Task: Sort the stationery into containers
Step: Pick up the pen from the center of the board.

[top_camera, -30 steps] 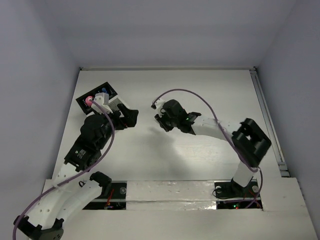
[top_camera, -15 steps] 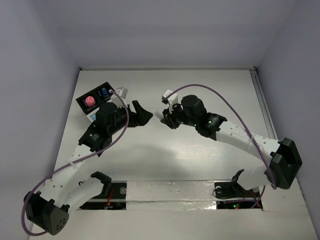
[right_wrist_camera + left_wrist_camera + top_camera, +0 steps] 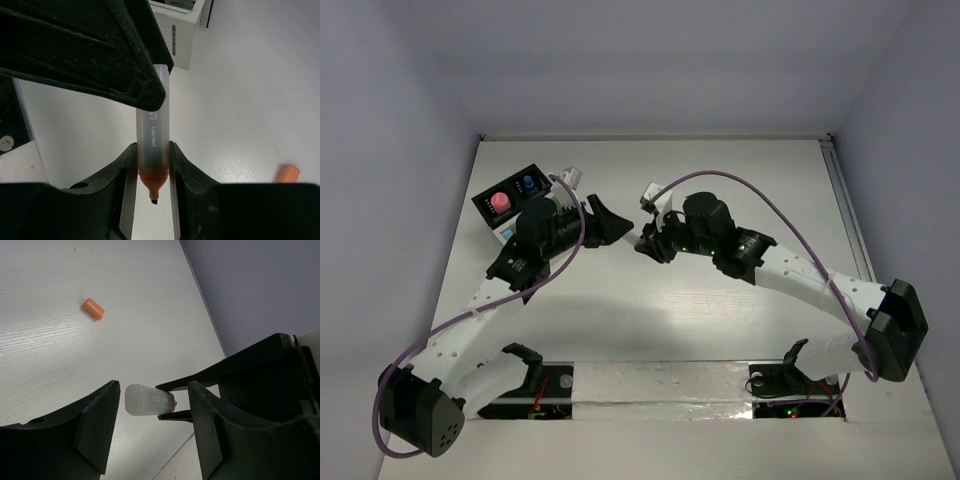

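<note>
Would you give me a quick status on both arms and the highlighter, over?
Right gripper shut on uncapped orange highlighter. Left gripper open, fingers either side of its blunt end. Orange cap loose on table.

A white wood-grain tabletop [image 3: 620, 310] is filling the centre of the frame, pale lilac walls [image 3: 650, 60] are enclosing it on three sides, and a metal rail [image 3: 857, 245] is running down its right edge.
</note>
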`<state>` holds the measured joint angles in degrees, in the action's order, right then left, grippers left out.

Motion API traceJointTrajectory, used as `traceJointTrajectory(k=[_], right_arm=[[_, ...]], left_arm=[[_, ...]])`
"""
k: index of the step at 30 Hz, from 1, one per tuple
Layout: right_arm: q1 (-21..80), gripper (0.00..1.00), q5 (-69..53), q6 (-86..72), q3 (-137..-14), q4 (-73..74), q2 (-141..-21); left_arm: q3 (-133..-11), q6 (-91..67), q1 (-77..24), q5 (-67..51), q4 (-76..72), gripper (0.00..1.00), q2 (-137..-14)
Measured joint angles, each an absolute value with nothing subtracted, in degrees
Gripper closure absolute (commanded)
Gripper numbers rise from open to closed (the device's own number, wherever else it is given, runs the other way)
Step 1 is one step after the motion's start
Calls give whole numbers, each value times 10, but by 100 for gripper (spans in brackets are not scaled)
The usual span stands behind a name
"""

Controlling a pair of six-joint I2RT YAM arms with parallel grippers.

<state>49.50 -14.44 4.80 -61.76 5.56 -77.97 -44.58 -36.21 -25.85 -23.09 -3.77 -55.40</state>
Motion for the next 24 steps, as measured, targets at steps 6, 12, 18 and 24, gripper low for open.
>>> traceJointTrajectory(k=[6, 12, 18, 24], right_arm=[[496, 100, -148, 47, -618, 53, -776], [496, 100, -143, 47, -616, 30, -769], [496, 100, -133, 51, -606, 10, -762], [496, 67, -113, 49, -602, -14, -762]], left_arm=[[-445, -367, -254, -254, -49, 55, -565], [-437, -375, -250, -280, -65, 72, -571], [-435, -390, -246, -307, -91, 100, -573], [-431, -389, -243, -298, -99, 100, -559]])
